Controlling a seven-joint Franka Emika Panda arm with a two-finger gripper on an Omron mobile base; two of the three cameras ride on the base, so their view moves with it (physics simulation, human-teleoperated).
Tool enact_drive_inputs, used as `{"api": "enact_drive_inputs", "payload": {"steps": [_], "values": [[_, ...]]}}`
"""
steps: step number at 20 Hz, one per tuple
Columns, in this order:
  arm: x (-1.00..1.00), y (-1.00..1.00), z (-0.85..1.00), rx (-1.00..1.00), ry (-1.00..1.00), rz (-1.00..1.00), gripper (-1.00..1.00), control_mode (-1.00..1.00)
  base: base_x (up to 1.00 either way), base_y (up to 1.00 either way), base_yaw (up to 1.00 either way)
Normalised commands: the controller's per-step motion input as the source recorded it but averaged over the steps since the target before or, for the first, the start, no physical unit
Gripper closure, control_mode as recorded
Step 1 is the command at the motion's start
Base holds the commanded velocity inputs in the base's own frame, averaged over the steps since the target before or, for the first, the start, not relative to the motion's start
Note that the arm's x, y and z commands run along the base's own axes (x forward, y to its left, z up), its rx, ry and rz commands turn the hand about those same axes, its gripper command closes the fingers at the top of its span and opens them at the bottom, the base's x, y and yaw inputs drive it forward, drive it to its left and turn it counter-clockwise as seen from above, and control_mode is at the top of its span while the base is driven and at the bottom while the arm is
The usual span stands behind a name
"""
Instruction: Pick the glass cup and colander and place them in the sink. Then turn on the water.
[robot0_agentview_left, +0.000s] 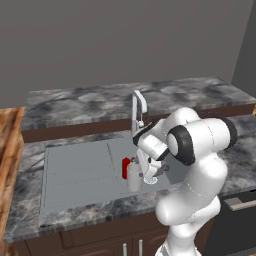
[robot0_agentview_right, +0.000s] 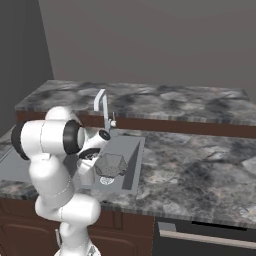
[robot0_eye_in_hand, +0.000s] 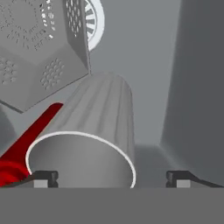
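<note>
The gripper (robot0_eye_in_hand: 111, 177) hangs low inside the sink (robot0_agentview_left: 75, 170), its jaws spread wide on either side of the glass cup (robot0_eye_in_hand: 94, 135), with a clear gap on the right side; they do not seem to clamp it. The cup stands upright on the basin floor in the left base view (robot0_agentview_left: 133, 176), just beside a small red cylinder (robot0_agentview_left: 125, 168). The colander (robot0_agentview_right: 111, 164) lies in the basin too, next to the round drain (robot0_eye_in_hand: 94, 22).

Both items look to be in the basin already, so what remains is probably lifting clear and reaching the faucet (robot0_agentview_left: 138, 109). The risk lies in the lift: the left finger sits close to the cup's rim, so a pull that is not straight could catch the rim and tip the cup over against the colander or the red cylinder. The faucet stands just beyond the wrist, so a wide swing could knock it rather than work it. No stream falls from the spout, so the water looks to be off.

The hand view shows the cup's open mouth, its faint ribs and the colander's holes up close, and shows how the fingers stand to the cup. The two base views give what that view lacks: the faucet, the stone counter (robot0_agentview_right: 200, 165) and the arm's bent pose over the basin. The right base view shows the colander plainly.
</note>
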Motion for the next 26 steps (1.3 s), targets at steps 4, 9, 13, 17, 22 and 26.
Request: {"api": "enact_drive_inputs", "payload": {"steps": [4,9,13,17,22,26], "values": [[0.00,-0.12,0.67,0.05,-0.12,0.00,-1.00,-1.00,0.00,0.00,0.00],[-0.17,-0.27,0.61,0.11,-0.02,0.00,-1.00,-1.00,0.00,0.00,0.00],[-0.50,-0.23,0.52,0.11,0.05,0.00,-1.00,-1.00,0.00,0.00,0.00],[-0.48,-0.23,0.53,0.01,-0.02,0.00,-1.00,-1.00,0.00,0.00,0.00],[-0.37,-0.24,0.56,-0.03,-0.03,0.00,-1.00,-1.00,0.00,0.00,0.00],[-0.22,-0.37,0.42,-0.12,-0.07,0.01,-1.00,-1.00,0.00,0.00,0.00]]}}
